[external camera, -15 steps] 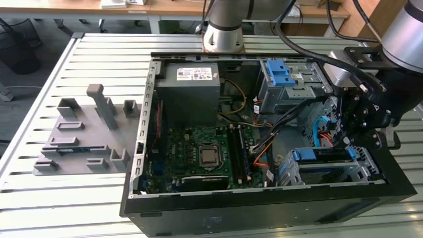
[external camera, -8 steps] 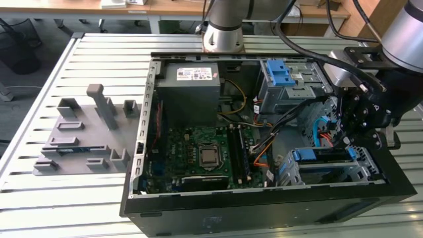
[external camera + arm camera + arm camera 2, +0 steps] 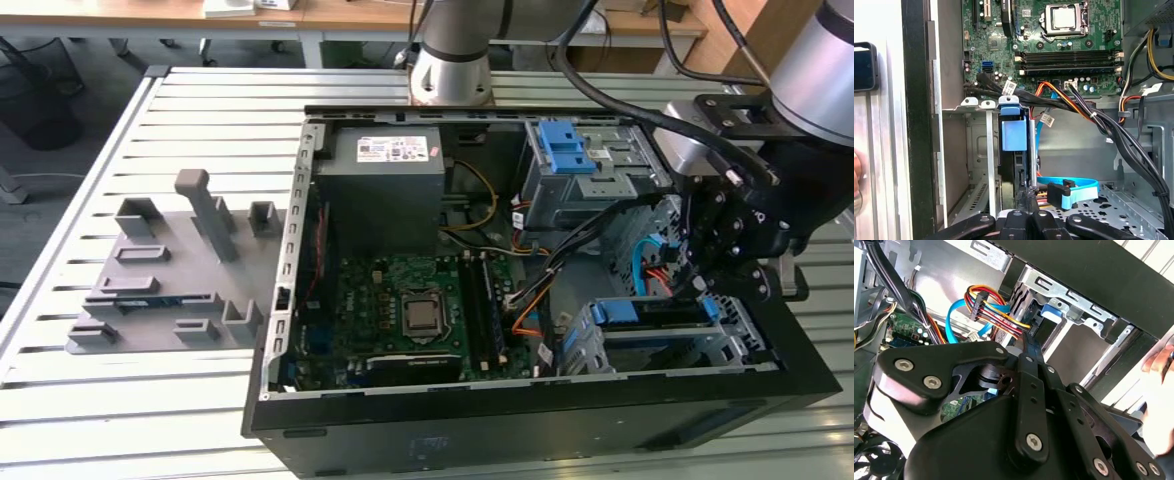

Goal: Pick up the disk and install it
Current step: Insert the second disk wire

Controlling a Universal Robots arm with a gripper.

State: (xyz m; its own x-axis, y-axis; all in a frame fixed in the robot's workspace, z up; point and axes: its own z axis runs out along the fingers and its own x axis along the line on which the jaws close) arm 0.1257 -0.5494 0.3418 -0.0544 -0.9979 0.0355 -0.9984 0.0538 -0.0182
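On the slatted counter (image 3: 160, 400), at about 9 o'clock in the exterior view, lies a grey fixture (image 3: 167, 270) with upright posts. Beside it, toward 3 o'clock, stands the open black case (image 3: 534, 430) of a computer. Inside it I see the green board (image 3: 400, 310) at the middle, the grey power box (image 3: 380, 190) at 12 o'clock from the board, and a metal cage with a blue latch (image 3: 567, 150) further toward 1 o'clock.

The gripper (image 3: 714, 280) hangs inside the case at 3 o'clock in the exterior view, over the lower bay. The disk (image 3: 654, 312) sits in this bay (image 3: 747, 345), at about 4 o'clock in the exterior view; its blue bracket shows on the upper edge. In the first wrist view the disk (image 3: 1014, 135) stands on its edge between the metal rails of the bay, with the blue tab facing the camera, and the gripper (image 3: 1026, 200) is at its near end. In the second wrist view the black links of the gripper (image 3: 1026, 347) reach toward the blue edge of the disk (image 3: 1054, 307), beside the coloured wires (image 3: 994, 305). The jaws appear drawn close together, with no room for the disk between them.

A hand (image 3: 1161, 390) is outside the case wall in the second wrist view.
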